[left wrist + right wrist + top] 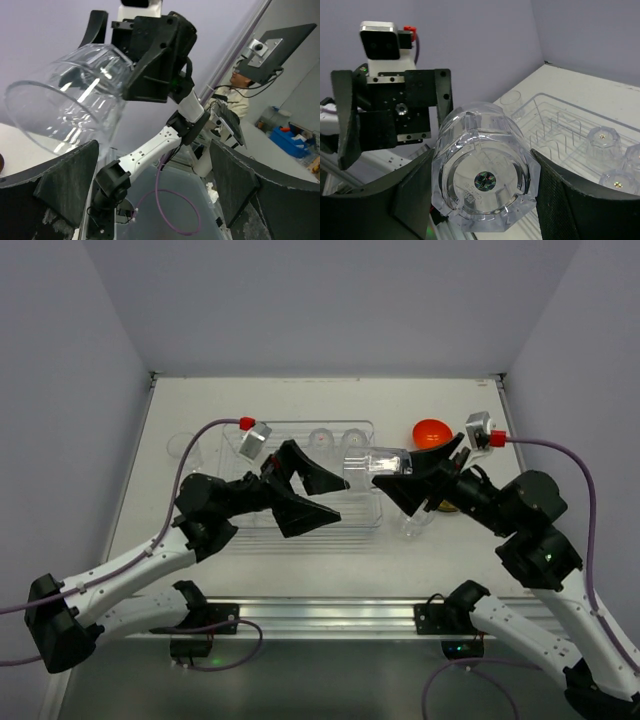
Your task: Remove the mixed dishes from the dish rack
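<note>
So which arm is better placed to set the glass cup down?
Right, probably: the right hand grips the glass cup over the dish rack's right edge; the left hand is open and empty.

I see a cup (pixel 377 464) over the rack's (pixel 215 452) right end, between my left gripper (pixel 340 499) and right gripper (pixel 392 472). Other cups (pixel 322 439) stand in the rack's far side; the bowl (pixel 430 431) sits right of it.

Clear glass cup (pixel 378 464) aloft, sideways
</note>
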{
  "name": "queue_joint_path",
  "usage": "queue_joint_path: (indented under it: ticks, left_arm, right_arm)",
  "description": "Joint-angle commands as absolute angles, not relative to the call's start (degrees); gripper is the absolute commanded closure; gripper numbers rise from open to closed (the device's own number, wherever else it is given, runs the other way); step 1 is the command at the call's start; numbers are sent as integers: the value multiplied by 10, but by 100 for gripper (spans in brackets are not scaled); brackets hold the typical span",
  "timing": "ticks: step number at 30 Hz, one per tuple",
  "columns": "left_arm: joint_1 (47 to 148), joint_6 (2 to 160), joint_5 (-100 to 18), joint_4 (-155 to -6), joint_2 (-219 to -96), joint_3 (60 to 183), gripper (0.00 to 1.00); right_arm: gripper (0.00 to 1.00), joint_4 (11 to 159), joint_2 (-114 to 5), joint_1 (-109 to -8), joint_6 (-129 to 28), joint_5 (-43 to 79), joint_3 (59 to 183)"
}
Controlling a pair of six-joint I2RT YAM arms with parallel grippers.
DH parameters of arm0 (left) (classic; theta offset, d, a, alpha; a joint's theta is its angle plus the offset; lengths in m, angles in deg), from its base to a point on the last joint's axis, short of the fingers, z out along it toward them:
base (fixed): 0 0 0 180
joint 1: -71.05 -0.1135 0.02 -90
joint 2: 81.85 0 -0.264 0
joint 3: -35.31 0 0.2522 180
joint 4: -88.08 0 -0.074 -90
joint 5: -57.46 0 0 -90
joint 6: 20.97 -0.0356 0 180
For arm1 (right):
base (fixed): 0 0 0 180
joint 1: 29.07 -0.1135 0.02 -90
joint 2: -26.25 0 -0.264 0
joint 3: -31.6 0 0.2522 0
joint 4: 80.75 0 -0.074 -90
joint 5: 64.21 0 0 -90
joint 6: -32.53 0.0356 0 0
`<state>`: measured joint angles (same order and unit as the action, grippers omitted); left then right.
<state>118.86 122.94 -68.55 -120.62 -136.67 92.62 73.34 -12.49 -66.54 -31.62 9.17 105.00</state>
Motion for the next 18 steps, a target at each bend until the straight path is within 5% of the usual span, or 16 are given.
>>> queue_joint_path:
  ticks: [1, 7, 9, 10, 13, 15, 16, 18]
  left_arm:
    - [1218, 1224, -655, -1264, -1391, 965, 5]
    - [1245, 1221, -644, -1272, -1420, 982, 20]
    - [1257, 1220, -643, -1285, -1426, 984, 37]
    - [1266, 1220, -642, -1297, -1432, 985, 60]
    - [1276, 1221, -645, -1300, -1444, 994, 95]
    - [1279, 1218, -648, -1300, -1444, 992, 100]
    - [1279, 1213, -641, -1291, -1434, 987, 100]
    - [1278, 1156, -599, -1218, -1407, 993, 100]
  right_arm:
    - [100, 776, -103, -663, -321, 9, 1054]
    - [100, 779, -78, -663, -317, 12, 1042]
    - [100, 784, -81, -662, -315, 9, 1034]
    - [100, 798, -83, -663, -313, 1, 1029]
    - [100, 835, -93, -663, -303, -20, 1006]
    - [100, 846, -96, -663, -303, -22, 996]
    - [85, 846, -96, -662, -306, -18, 994]
    - [12, 824, -91, -663, -331, 39, 998]
